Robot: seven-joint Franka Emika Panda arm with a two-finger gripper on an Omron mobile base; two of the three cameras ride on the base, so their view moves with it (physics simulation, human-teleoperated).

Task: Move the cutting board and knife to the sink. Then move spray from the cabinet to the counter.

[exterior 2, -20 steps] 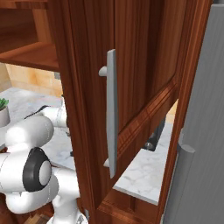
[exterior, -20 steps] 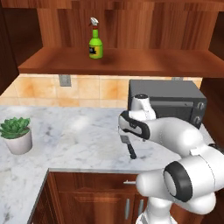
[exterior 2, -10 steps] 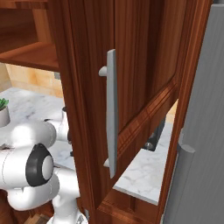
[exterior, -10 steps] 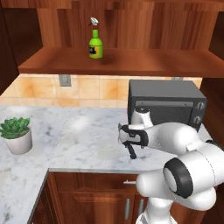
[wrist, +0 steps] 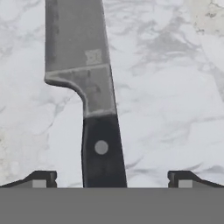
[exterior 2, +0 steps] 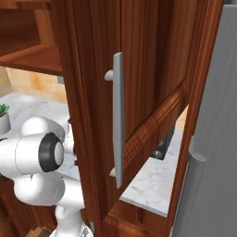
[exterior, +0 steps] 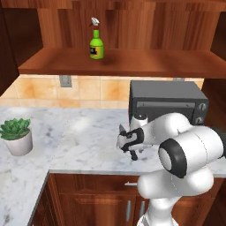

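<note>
Wide-spread pincer straddles knife, seemingly untouched.

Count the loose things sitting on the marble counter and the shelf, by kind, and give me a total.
Knife: 1
Spray bottle: 1
Potted plant: 1
Toaster oven: 1
Total: 4

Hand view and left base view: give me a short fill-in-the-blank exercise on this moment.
1. The knife lies flat on the ____ counter.
2. The gripper is ____, one fingertip on each side of the knife's handle.
3. The spray stands on the cabinet ____.

Missing words: marble; open; shelf
</note>
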